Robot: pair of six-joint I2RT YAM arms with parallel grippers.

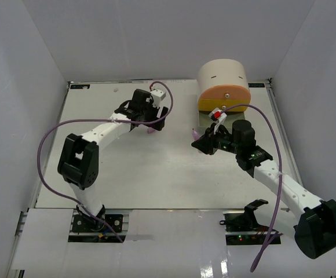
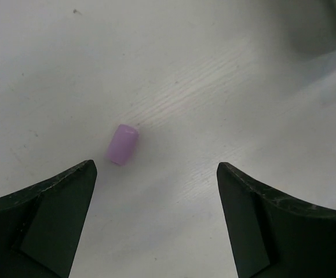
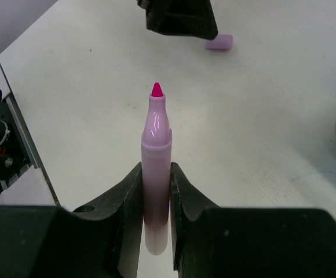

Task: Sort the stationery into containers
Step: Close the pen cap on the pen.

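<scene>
A white, white-walled tabletop (image 1: 156,179) is seen from above, a round cream organiser (image 1: 222,72) at one o'clock. Left wrist: a small purple cap (image 2: 122,145) is seen lying, axis toward one o'clock, before the wide-spread left gripper (image 2: 156,174). Right wrist: a pale pink marker (image 3: 156,139) is clamped in the right gripper (image 3: 155,174), magenta tip toward twelve.

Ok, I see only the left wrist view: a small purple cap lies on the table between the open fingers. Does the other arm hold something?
Observer: Yes. The right gripper is shut on a pink marker.
Operator: Is the marker closed?
Observer: No. Its magenta tip is bare and points away from the gripper.
Operator: And what stands near that arm?
Observer: The cream organiser, at the far right, just beyond that gripper.
</scene>
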